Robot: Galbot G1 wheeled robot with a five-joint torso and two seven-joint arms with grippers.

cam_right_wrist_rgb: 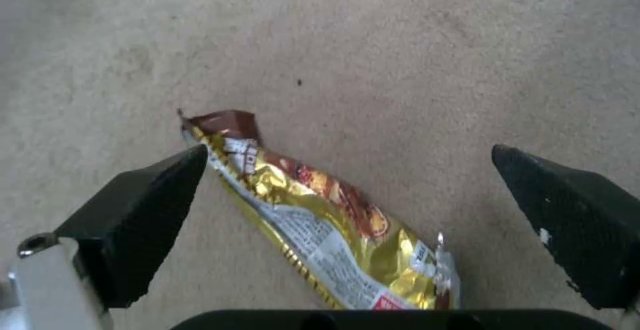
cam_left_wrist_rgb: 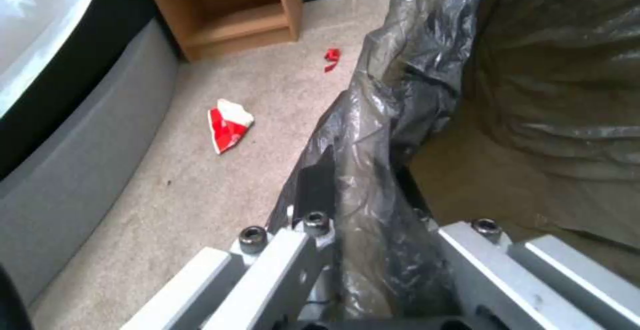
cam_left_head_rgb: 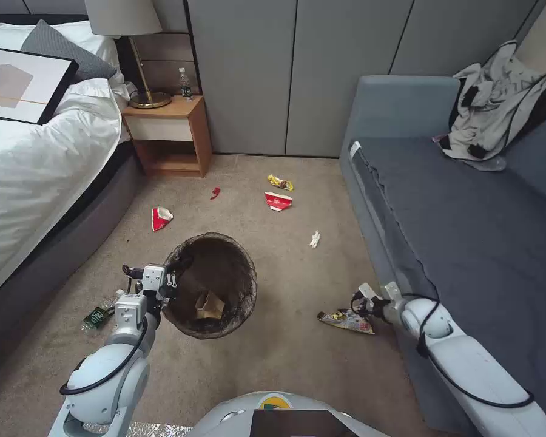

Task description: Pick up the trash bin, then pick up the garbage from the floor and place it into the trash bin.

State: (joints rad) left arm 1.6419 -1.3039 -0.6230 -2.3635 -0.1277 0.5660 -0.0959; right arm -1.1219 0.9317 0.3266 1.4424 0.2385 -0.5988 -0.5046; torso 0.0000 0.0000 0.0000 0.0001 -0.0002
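The trash bin (cam_left_head_rgb: 211, 285), taken here as the landmark, is held at its near-left rim by the left gripper (cam_left_head_rgb: 168, 284); in the left wrist view the jaws are seen pressed together on the bag-covered rim (cam_left_wrist_rgb: 373, 180), so the first step, picking up the bin, is judged done. A crumpled tan paper bag (cam_left_head_rgb: 209, 305) is seen lying inside the bin. To the right of the bin and slightly nearer the robot, the right gripper (cam_left_head_rgb: 359, 303) is poised low over a gold snack wrapper (cam_right_wrist_rgb: 320, 210) on the carpet (cam_left_head_rgb: 285, 358), beside the grey sofa (cam_left_head_rgb: 467, 218). Its fingers are spread wide, one fingertip (cam_right_wrist_rgb: 167, 190) close beside the wrapper's brown torn end, the other well apart from it, and nothing is pinched yet. The step in hand is therefore judged to be the grasp of this wrapper. The next move would call for the wrapper to be centred between the jaws, since it lies off to one side, and for a descent to carpet level, because the flat foil offers little height to be gripped. Beyond the bin, more garbage remains: a crushed red-and-white carton (cam_left_head_rgb: 160, 217) to its far left, a white paper wad (cam_left_head_rgb: 315, 238) to its far right, then a red scrap (cam_left_head_rgb: 215, 193), a second red-and-white carton (cam_left_head_rgb: 278, 201) and a yellow wrapper (cam_left_head_rgb: 280, 182) farthest off.
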